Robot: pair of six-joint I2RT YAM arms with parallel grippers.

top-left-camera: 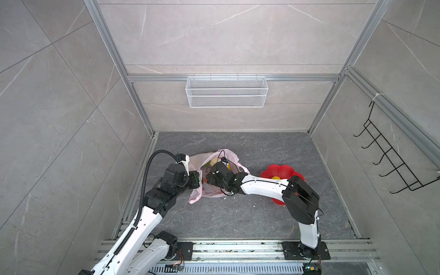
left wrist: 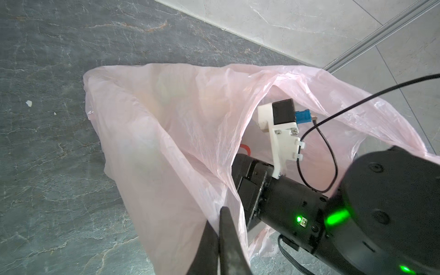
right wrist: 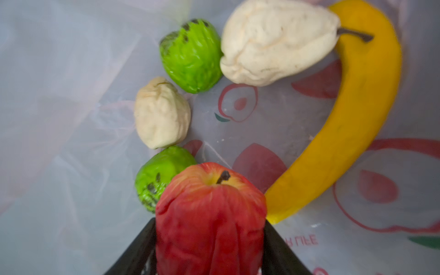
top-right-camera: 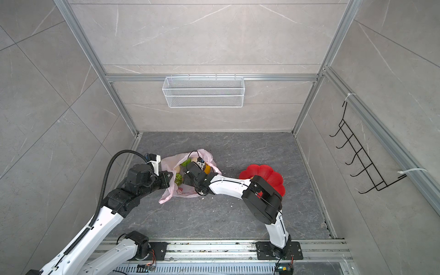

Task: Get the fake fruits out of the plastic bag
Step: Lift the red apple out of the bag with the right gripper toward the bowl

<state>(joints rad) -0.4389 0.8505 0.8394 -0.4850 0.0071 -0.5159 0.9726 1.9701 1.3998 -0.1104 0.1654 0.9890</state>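
The pale-pink plastic bag (top-left-camera: 228,154) (top-right-camera: 181,159) lies on the dark floor with its mouth held up. My left gripper (left wrist: 220,214) (top-left-camera: 196,179) is shut on the bag's rim (left wrist: 166,119). My right gripper (right wrist: 210,222) reaches inside the bag and is shut on a red apple (right wrist: 209,214), which is squeezed and wrinkled between the jaws. On the bag's floor (right wrist: 71,95) lie a yellow banana (right wrist: 357,119), two bumpy green balls (right wrist: 192,59) (right wrist: 157,178) and two cream lumps (right wrist: 273,42) (right wrist: 162,114). In both top views the right arm's wrist (top-left-camera: 219,176) (top-right-camera: 194,175) hides that gripper's tips.
A red flower-shaped plate (top-left-camera: 278,170) (top-right-camera: 262,172) sits right of the bag, partly under the right arm, with a yellow lump (top-left-camera: 276,177) on it. A white wire basket (top-left-camera: 226,91) hangs on the back wall. A black hook rack (top-left-camera: 390,162) hangs on the right wall.
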